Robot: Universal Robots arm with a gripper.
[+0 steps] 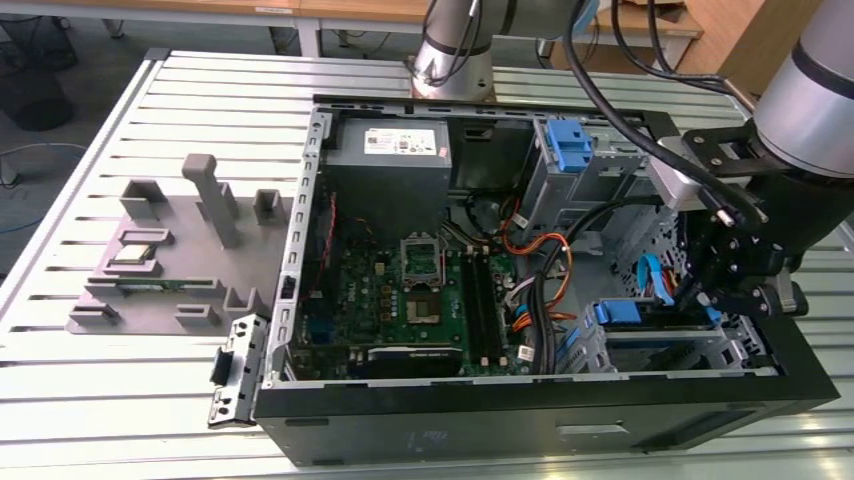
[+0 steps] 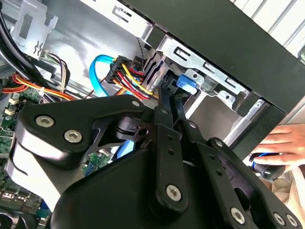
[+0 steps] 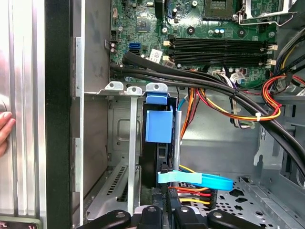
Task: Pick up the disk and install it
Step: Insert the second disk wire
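The disk [image 3: 158, 125] was seen seated edge-on in the drive cage [image 3: 119, 143] at the front corner of the open computer case [image 1: 534, 420], its blue rail showing in the first wrist view. The pincer [image 3: 164, 210] was positioned just beside the disk's connector end, where a blue cable [image 3: 200, 180] and coloured power wires [image 2: 131, 76] were plugged. The pincer was nearly closed. A hand [image 2: 281, 145] was rested outside the case wall. The case was laid on the slatted desk [image 1: 160, 400].
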